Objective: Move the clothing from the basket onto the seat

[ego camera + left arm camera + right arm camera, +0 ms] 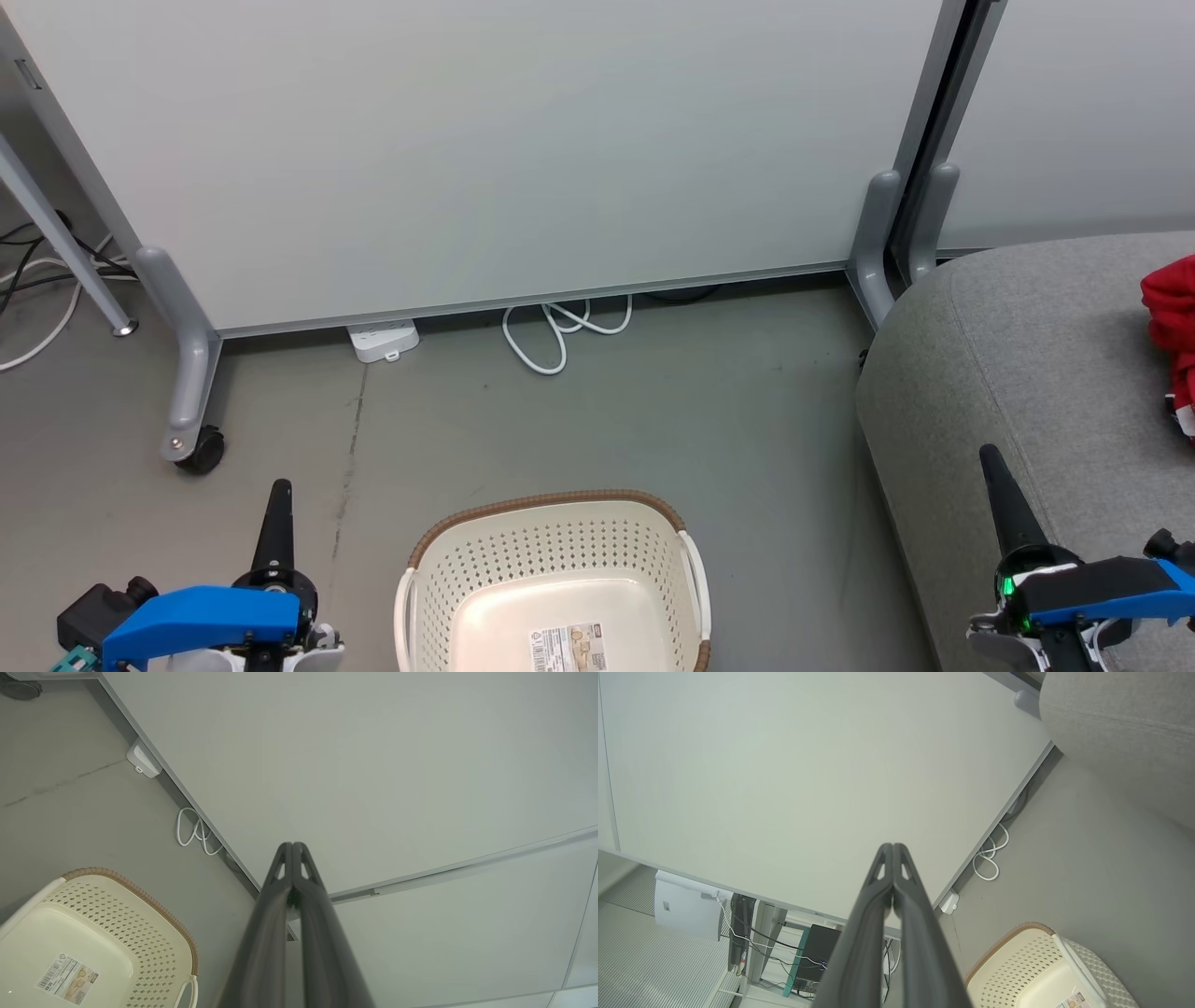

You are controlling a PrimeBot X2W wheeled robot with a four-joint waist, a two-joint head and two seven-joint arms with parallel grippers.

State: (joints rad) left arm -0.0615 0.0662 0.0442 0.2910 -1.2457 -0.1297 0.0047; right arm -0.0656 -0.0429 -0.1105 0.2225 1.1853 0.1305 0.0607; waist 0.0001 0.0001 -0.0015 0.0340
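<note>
The cream-white basket (555,523) with its brown rim stands on the floor at the bottom centre; inside I see just a paper label on its bottom. The same basket (154,956) appears in the left wrist view, and the basket (1031,956) in the right wrist view. Red clothing (1172,322) with a bit of white trim lies on the grey seat (1008,355) at the right edge, partly cut off. My left gripper (278,495) is shut, left of the basket, holding nothing. My right gripper (991,462) is shut and empty, over the seat's front edge.
A white partition panel (485,140) on grey wheeled feet (191,411) stands behind the basket. A white power strip (381,340) and a looped white cable (560,331) lie at its foot. More cables (37,280) run at the far left. Bare grey floor separates basket and seat.
</note>
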